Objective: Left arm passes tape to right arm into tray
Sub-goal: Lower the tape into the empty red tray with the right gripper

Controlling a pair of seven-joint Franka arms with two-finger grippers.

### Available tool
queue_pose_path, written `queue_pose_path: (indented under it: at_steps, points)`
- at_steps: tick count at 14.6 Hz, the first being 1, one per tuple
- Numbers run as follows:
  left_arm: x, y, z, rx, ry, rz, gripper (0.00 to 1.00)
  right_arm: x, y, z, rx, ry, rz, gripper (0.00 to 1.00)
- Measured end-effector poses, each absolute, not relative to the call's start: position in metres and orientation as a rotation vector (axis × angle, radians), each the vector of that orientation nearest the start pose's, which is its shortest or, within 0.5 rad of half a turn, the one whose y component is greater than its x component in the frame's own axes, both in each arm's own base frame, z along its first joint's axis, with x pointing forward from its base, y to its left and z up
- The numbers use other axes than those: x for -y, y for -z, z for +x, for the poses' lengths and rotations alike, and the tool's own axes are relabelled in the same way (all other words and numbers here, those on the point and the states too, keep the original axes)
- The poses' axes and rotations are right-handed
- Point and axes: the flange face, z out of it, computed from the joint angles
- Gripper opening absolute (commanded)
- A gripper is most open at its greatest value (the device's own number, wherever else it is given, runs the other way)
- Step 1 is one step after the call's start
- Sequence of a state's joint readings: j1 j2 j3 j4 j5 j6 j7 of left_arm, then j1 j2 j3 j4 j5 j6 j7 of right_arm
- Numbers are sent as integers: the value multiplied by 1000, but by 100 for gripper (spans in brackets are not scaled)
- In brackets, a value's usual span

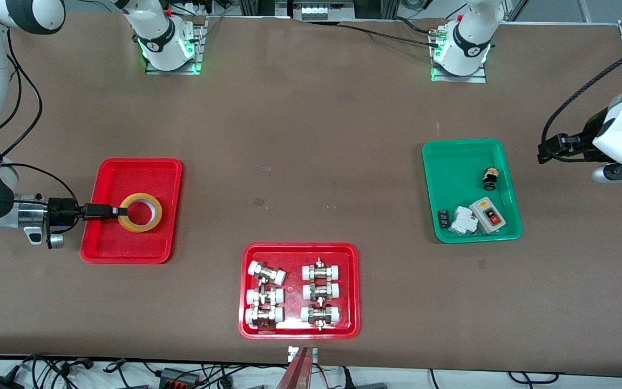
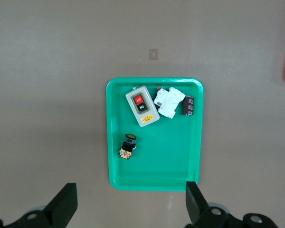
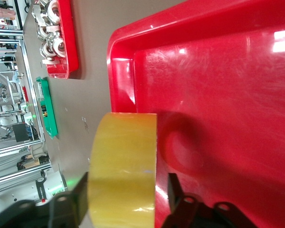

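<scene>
The yellow tape [image 1: 155, 220] is low inside the plain red tray [image 1: 127, 248] at the right arm's end of the table. My right gripper [image 1: 115, 212] reaches in at a downward slant over the tray's edge and straddles the roll's rim. In the right wrist view the tape [image 3: 126, 161] sits between the fingers: one finger touches it, and a thin strip of red tray [image 3: 237, 95] shows between it and the other finger [image 3: 175, 192], so the jaws stand slightly open. My left gripper [image 1: 542, 154] waits open and empty above the table beside the green tray, its jaws wide apart [image 2: 131, 204].
A green tray [image 1: 451, 162] with a switch box and small parts lies toward the left arm's end; it also shows in the left wrist view [image 2: 156, 175]. A red tray of white-capped metal fittings [image 1: 297, 251] lies nearest the front camera, mid-table.
</scene>
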State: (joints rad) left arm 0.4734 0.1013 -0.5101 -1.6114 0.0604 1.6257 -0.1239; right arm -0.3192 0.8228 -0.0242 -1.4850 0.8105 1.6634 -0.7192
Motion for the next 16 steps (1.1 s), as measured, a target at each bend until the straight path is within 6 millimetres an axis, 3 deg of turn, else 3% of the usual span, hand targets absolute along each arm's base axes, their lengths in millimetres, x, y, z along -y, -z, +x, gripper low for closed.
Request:
queue_pose_path:
  at_steps: [3, 6, 13, 16]
  points:
    - [-5, -560, 582, 57, -107, -3131, 100, 154, -184, 647, 37, -155, -2214, 100]
    - [1, -563, 582, 27, -100, -3131, 100, 159, -197, 654, 75, -147, -2254, 100]
    - [14, -564, 575, 83, -131, -3132, 100, 158, -197, 654, 92, -157, -2266, 100]
    - [8, -567, 572, 119, -129, -3141, 100, 161, -191, 654, 217, -182, -2378, 100]
